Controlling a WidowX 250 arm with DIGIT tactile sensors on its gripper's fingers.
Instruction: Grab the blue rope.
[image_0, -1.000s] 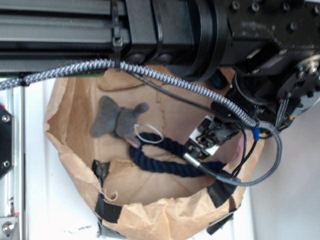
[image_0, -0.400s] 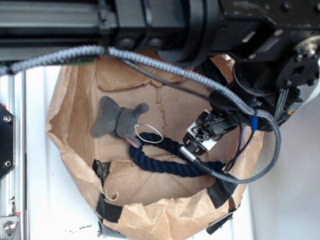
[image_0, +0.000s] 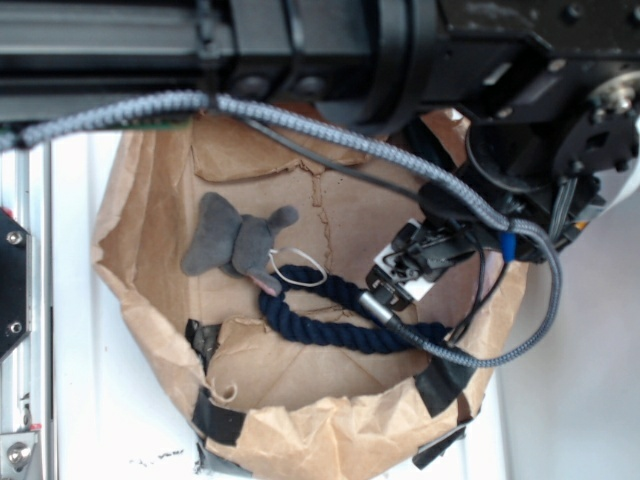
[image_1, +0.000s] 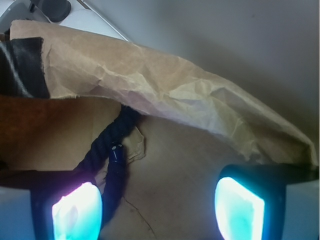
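Blue rope (image_0: 330, 325) unmoved; end effector (image_1: 159, 202) shifted slightly left since.

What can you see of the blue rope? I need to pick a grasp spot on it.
The blue rope is thick, dark navy and twisted, lying curved on the floor of the brown paper bag. Its left end sits against the grey plush elephant, by the toy's white string loop. In the wrist view a small shiny blue cap shows on the rope, left of centre near the open gripper, which does not hold it.
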